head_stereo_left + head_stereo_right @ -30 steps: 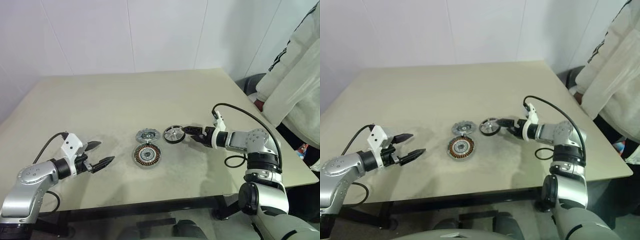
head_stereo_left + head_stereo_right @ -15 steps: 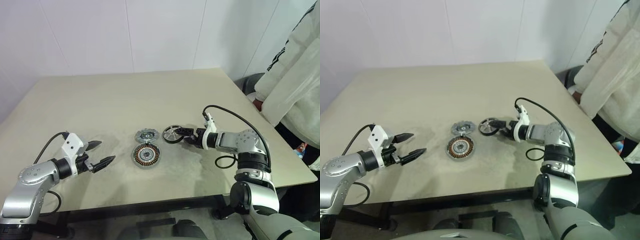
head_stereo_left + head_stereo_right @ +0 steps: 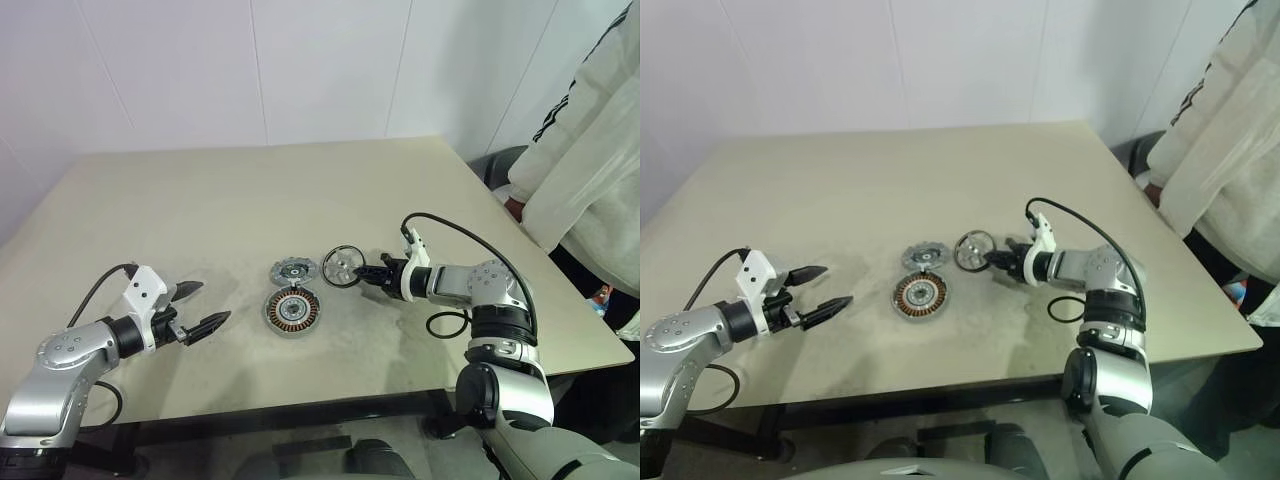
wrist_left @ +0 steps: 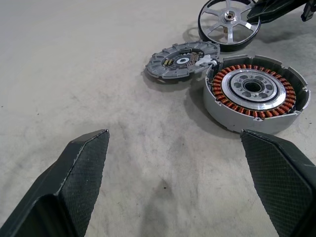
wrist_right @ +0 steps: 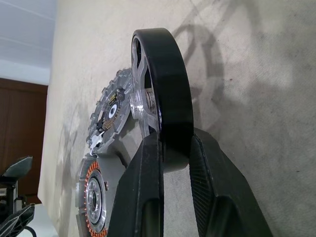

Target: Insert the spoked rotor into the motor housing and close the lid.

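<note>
The spoked rotor (image 3: 342, 267), black-rimmed with silver spokes, stands tilted up on its edge right of the table's centre. My right gripper (image 3: 362, 271) is shut on its rim; in the right wrist view both fingers (image 5: 148, 168) pinch the black rim (image 5: 165, 94). The grey notched lid (image 3: 291, 271) lies flat just left of the rotor. In front of the lid sits the motor housing (image 3: 293, 311), its coppery windings facing up. My left gripper (image 3: 208, 303) hovers open well to the left of the parts, nothing between its fingers (image 4: 81, 163).
A person in a white top (image 3: 585, 150) stands at the table's right side. A black cable (image 3: 470, 235) loops over my right forearm. The beige table (image 3: 250, 190) stretches bare behind the parts; its front edge (image 3: 300, 405) is near.
My right gripper has closed on the rotor's rim. The rotor has tipped from lying flat to standing on edge. The left arm has not moved.
</note>
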